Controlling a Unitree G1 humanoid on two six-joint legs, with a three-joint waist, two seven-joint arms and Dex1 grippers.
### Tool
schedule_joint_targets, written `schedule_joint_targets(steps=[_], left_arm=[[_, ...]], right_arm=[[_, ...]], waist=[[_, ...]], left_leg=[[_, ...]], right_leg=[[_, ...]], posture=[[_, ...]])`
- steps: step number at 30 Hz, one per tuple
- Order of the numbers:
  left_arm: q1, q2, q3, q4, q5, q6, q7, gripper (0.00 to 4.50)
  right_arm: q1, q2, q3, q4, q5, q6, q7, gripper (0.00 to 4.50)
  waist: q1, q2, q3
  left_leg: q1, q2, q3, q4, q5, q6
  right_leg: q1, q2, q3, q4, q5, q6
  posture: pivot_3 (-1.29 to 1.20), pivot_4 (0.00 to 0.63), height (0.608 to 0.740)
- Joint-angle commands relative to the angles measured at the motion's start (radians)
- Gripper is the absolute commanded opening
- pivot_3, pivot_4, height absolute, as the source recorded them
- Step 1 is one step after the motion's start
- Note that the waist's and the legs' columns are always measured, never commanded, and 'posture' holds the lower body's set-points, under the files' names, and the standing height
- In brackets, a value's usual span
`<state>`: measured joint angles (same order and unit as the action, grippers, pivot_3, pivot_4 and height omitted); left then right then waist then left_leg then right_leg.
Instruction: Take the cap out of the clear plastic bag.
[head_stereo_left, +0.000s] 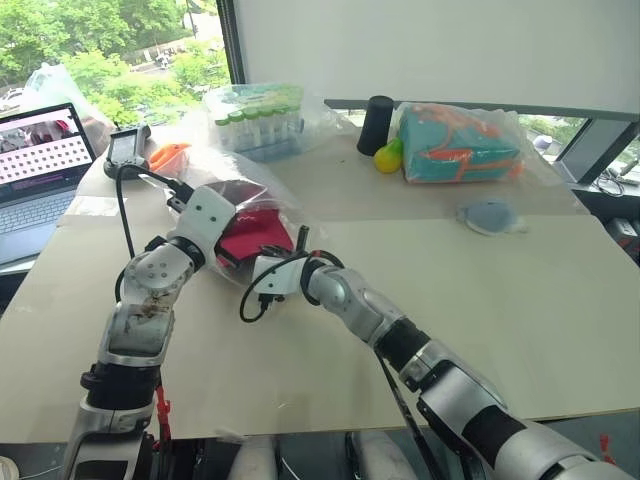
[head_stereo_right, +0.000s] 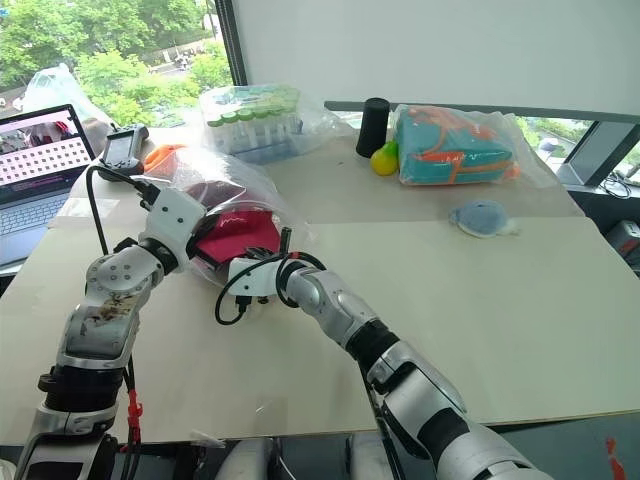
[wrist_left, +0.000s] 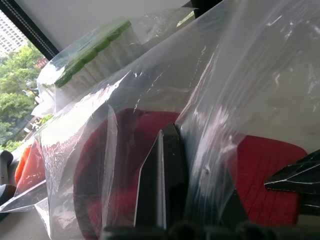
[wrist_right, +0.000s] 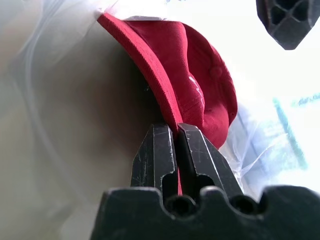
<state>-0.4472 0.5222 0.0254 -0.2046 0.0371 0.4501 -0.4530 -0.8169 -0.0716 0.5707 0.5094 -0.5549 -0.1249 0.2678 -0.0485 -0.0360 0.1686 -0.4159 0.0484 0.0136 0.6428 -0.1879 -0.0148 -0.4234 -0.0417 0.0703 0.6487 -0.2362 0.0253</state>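
Observation:
The dark red cap (head_stereo_left: 252, 236) lies inside the crinkly clear plastic bag (head_stereo_left: 238, 176) on the left of the table. In the left wrist view my left gripper (wrist_left: 166, 136) is shut, pinching a fold of the bag's film (wrist_left: 150, 85), with the red fabric just beyond it. My right gripper (wrist_right: 176, 128) is shut on the edge of the cap's curved brim (wrist_right: 150, 65) at the bag's mouth. From the head views its black fingers (head_stereo_left: 302, 238) reach in from the right of the bag.
Behind stand a bag of green-capped tubes (head_stereo_left: 255, 115), a black cylinder (head_stereo_left: 377, 122), a yellow-green fruit (head_stereo_left: 388, 155) and a bag with a teal-and-orange item (head_stereo_left: 460, 145). A grey-blue round thing (head_stereo_left: 490, 216) lies to the right. A laptop (head_stereo_left: 40, 160) sits far left.

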Motion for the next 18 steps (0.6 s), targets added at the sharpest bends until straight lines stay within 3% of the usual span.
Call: schedule_joint_targets(steps=[1,5,12,18], left_arm=[[0.003,-0.001,0.002,-0.039,0.005,-0.029,0.014,0.00],[0.013,-0.003,0.007,-0.033,0.001,-0.036,0.018,0.00],[0.019,0.002,0.007,-0.028,0.003,-0.048,0.018,0.00],[0.012,-0.003,0.000,-0.006,0.004,-0.067,0.018,0.00]], right_arm=[[0.055,-0.040,-0.033,-0.115,0.038,0.019,0.072,0.06],[0.173,-0.159,-0.117,-0.341,0.070,0.063,0.134,0.06],[0.330,-0.214,-0.244,-0.696,0.288,0.183,0.297,0.06],[0.400,-0.285,-0.383,-1.045,0.690,0.656,0.524,0.06]], waist=[[0.001,0.000,0.000],[0.009,0.000,0.000],[0.003,0.000,0.000],[0.008,0.000,0.000]], left_leg=[[0.000,0.000,0.000,0.000,0.000,0.000],[0.000,0.000,0.000,0.000,0.000,0.000],[0.000,-0.001,0.000,0.000,0.000,0.000],[0.000,-0.001,0.000,0.000,0.000,0.000]], right_leg=[[0.000,0.000,0.000,0.000,0.000,0.000],[0.000,0.000,0.000,0.000,0.000,0.000],[0.000,0.000,0.000,-0.001,0.000,0.000],[0.001,0.000,0.000,-0.001,0.000,0.001]], posture=[[0.00,0.150,0.740],[0.00,0.150,0.740],[0.00,0.150,0.740],[0.00,0.150,0.740]])
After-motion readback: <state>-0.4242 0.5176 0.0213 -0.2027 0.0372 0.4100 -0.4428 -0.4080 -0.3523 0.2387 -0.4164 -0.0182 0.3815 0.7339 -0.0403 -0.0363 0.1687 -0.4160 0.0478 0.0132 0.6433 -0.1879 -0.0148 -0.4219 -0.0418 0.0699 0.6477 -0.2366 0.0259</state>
